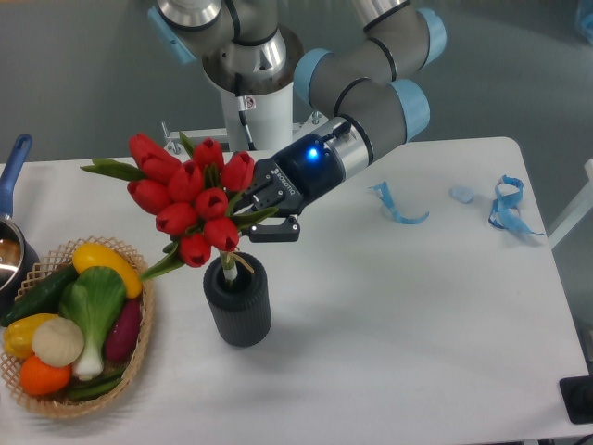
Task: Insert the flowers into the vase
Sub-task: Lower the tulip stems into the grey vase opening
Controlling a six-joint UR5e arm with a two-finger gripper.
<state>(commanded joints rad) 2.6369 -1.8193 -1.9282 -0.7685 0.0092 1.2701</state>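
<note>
The flowers [190,199] are a bunch of red tulip buds with green leaves, tilted to the left above the vase. Their pale stem end reaches down into the round mouth of the vase [238,306], a dark grey ribbed cylinder standing on the white table. My gripper [258,209] comes in from the right, just above the vase. Its two black fingers sit on either side of the green stems and leaves below the buds, and it holds the bunch there. The buds hide part of the fingertips.
A woven basket [139,357] with vegetables stands at the left, close to the vase. A pot with a blue handle [14,167] is at the far left edge. Blue ribbon scraps [398,206] [505,204] lie at the back right of the table [398,324].
</note>
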